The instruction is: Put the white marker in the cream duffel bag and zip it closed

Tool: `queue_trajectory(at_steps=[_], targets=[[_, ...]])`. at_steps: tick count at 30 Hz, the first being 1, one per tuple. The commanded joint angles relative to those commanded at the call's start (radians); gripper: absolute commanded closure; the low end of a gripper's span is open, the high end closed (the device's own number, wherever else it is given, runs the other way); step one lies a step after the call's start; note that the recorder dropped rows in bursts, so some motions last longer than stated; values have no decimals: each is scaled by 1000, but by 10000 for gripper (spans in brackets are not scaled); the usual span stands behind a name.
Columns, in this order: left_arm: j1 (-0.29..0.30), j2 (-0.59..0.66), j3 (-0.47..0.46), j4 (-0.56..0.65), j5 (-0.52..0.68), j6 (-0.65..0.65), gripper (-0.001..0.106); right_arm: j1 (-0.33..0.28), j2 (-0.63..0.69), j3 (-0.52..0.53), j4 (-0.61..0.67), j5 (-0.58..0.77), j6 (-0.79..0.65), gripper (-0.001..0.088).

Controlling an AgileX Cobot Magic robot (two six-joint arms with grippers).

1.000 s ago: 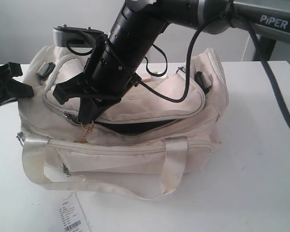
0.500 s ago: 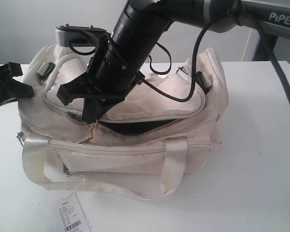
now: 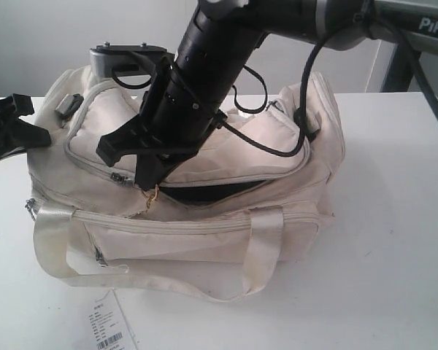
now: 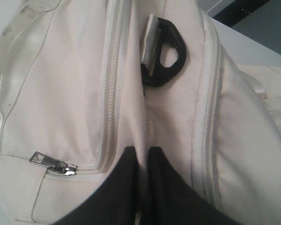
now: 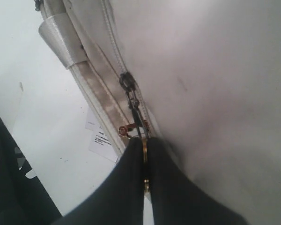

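The cream duffel bag (image 3: 204, 240) lies on the white table. Its top zipper is partly open, showing a dark gap (image 3: 204, 192). My right gripper (image 3: 147, 182) reaches across the bag and is shut on the gold zipper charm (image 3: 152, 197). In the right wrist view the charm (image 5: 144, 157) sits between the fingers of the right gripper (image 5: 144, 143), below the grey zipper pull (image 5: 129, 86). My left gripper (image 3: 44, 135) is at the bag's left end. In the left wrist view the left gripper (image 4: 143, 151) is shut on a fold of the bag's fabric (image 4: 140, 122). The white marker is out of view.
A white paper barcode tag (image 3: 109, 328) lies on the table (image 3: 394, 255) in front of the bag. A shiny strap handle (image 3: 266, 248) hangs over the front pocket. A black plastic buckle (image 4: 166, 56) and a side zipper pull (image 4: 51, 164) sit near the left gripper.
My right gripper has moved rightward along the top zipper with the charm, and the dark opening is shorter at its left end. The left gripper has stayed put.
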Motion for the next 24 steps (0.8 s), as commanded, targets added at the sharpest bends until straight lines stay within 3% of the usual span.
queue_trajectory(at_steps=[24], targets=[[0, 0, 0, 0, 2, 0, 1050, 0, -54, 0, -73, 0, -2, 868]])
